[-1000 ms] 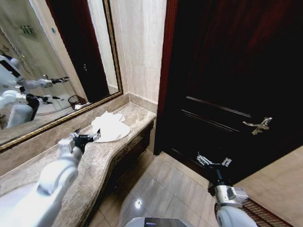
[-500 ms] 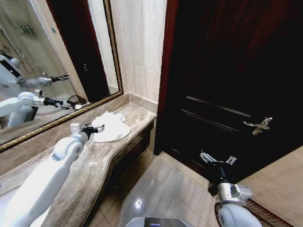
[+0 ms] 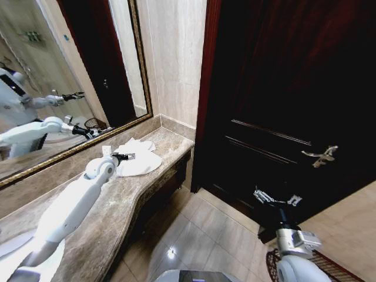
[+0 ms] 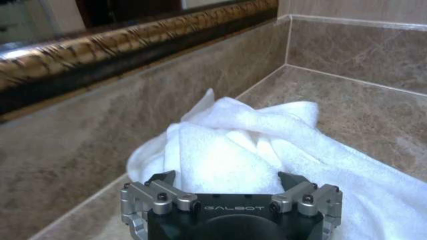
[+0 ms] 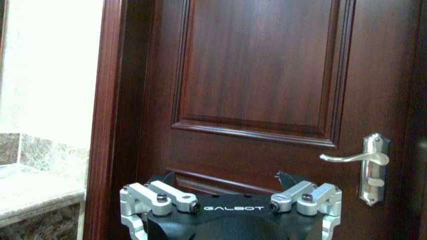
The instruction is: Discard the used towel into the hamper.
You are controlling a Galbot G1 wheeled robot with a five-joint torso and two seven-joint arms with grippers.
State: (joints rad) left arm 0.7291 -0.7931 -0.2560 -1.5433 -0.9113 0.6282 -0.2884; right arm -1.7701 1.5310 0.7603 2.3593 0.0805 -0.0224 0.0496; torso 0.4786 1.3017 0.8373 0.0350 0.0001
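A crumpled white towel (image 3: pixel 141 161) lies on the marble counter (image 3: pixel 111 217) near its far end, below the mirror. My left gripper (image 3: pixel 124 156) is stretched out over the counter and sits at the towel's near edge. In the left wrist view this gripper (image 4: pixel 228 177) is open, with the folds of the towel (image 4: pixel 267 145) just ahead of and between its fingertips. My right gripper (image 3: pixel 276 200) hangs low in front of the dark door and is open (image 5: pixel 225 176) with nothing in it. The dark woven hamper (image 3: pixel 326 265) shows partly at the bottom right, behind my right arm.
A dark wooden door (image 3: pixel 282 88) with a silver lever handle (image 3: pixel 320 156) fills the right side. A gold-framed mirror (image 3: pixel 70 88) runs along the wall behind the counter. Tiled floor (image 3: pixel 205 235) lies between the counter and the door.
My left arm has reached forward along the counter until its gripper met the towel's edge. The right gripper drifted slightly right.
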